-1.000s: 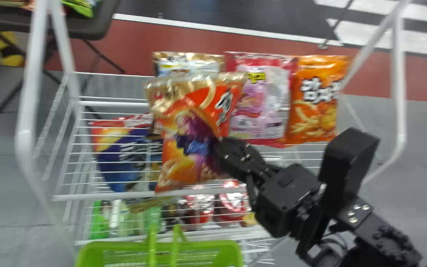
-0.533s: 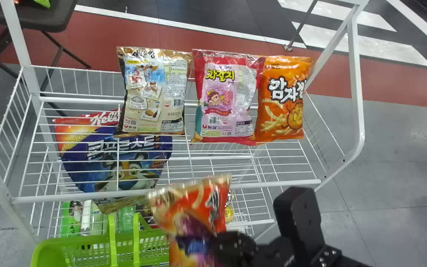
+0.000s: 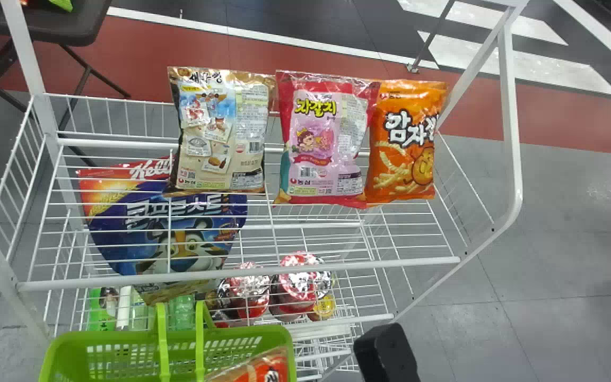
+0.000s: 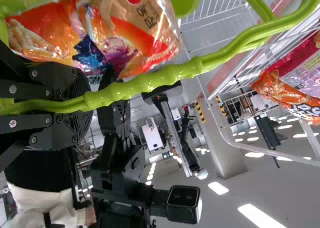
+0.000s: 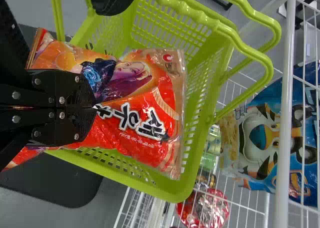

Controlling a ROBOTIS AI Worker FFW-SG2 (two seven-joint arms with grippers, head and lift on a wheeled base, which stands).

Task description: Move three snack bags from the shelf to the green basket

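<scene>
The green basket stands at the lower left before the shelf in the head view. Part of my right gripper's wrist shows at the bottom edge. In the right wrist view, my right gripper is shut on an orange-red snack bag, held over the basket's opening. The left wrist view has my left gripper shut on the basket handle. On the top shelf stand a beige snack bag, a pink one and an orange one, side by side.
White rack posts frame the shelf at both sides, with a front rail between them. Below the wire shelf are a blue cereal bag, red-lidded cups and green bottles. A dark table stands behind at left.
My right gripper has carried the orange-red bag away from the shelf, down toward the basket at the bottom edge. The head view has shifted, so the rack and basket now sit farther left.
</scene>
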